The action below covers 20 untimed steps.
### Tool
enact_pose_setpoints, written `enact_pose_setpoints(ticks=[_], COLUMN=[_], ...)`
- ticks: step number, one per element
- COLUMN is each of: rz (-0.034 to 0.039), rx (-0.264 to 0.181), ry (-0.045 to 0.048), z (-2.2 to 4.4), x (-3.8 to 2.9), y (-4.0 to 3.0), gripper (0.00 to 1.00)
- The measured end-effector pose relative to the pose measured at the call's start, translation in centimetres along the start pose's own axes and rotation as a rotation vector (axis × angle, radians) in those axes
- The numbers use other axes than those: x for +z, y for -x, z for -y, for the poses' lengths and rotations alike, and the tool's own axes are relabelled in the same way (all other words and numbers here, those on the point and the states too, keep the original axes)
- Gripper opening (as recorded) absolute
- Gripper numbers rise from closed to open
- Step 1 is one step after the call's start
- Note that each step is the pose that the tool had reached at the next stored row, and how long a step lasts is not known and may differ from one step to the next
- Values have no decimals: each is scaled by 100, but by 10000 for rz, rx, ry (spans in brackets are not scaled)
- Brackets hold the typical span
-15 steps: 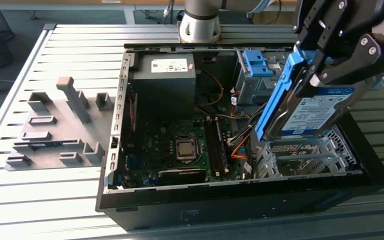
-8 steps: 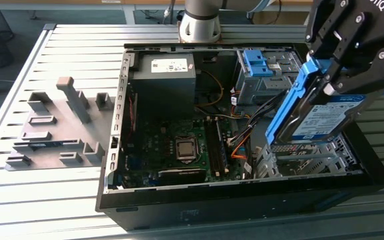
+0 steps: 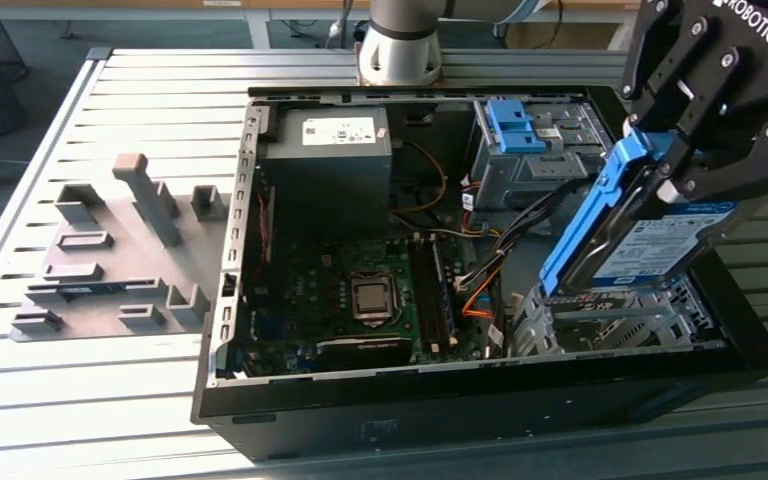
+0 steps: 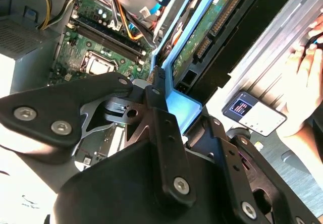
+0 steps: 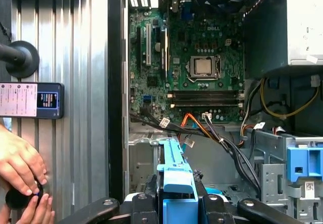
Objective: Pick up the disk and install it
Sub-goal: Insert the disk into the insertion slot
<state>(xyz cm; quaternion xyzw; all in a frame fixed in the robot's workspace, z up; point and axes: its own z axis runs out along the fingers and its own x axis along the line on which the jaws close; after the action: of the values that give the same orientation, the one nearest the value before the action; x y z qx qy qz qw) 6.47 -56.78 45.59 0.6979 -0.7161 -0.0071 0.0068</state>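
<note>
My gripper [image 3: 671, 170] is shut on the disk [image 3: 651, 240], a silver drive with a white-and-blue label and a blue rail frame. The disk hangs on edge, tilted, just above the metal drive cage [image 3: 624, 325] at the exterior view's right end of the open computer case [image 3: 491, 410]. Its lower edge is near the cage's top; I cannot tell whether they touch. In the second wrist view the disk's green circuit board [image 4: 202, 37] runs out from the fingers [image 4: 156, 108]. In the first wrist view its blue rail [image 5: 176, 173] rises between the fingers [image 5: 141, 204].
A bare blue bracket [image 3: 511, 125] sits in the upper bay, beside a grey power supply box [image 3: 331, 150]. Loose cables [image 3: 484, 275] cross the motherboard [image 3: 357, 290]. A grey block fixture [image 3: 104, 260] lies left of the case. A person's hands [image 5: 20, 168] rest on the table near a small device [image 5: 30, 100].
</note>
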Motion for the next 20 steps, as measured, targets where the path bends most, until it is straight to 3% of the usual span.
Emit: enact_pose_setpoints(ticks=[14,20], rz=[-1,4], rx=[-1,1], ry=[-1,-1], z=[63,82], x=[160,170], y=[-21,-18], gripper=[36,36])
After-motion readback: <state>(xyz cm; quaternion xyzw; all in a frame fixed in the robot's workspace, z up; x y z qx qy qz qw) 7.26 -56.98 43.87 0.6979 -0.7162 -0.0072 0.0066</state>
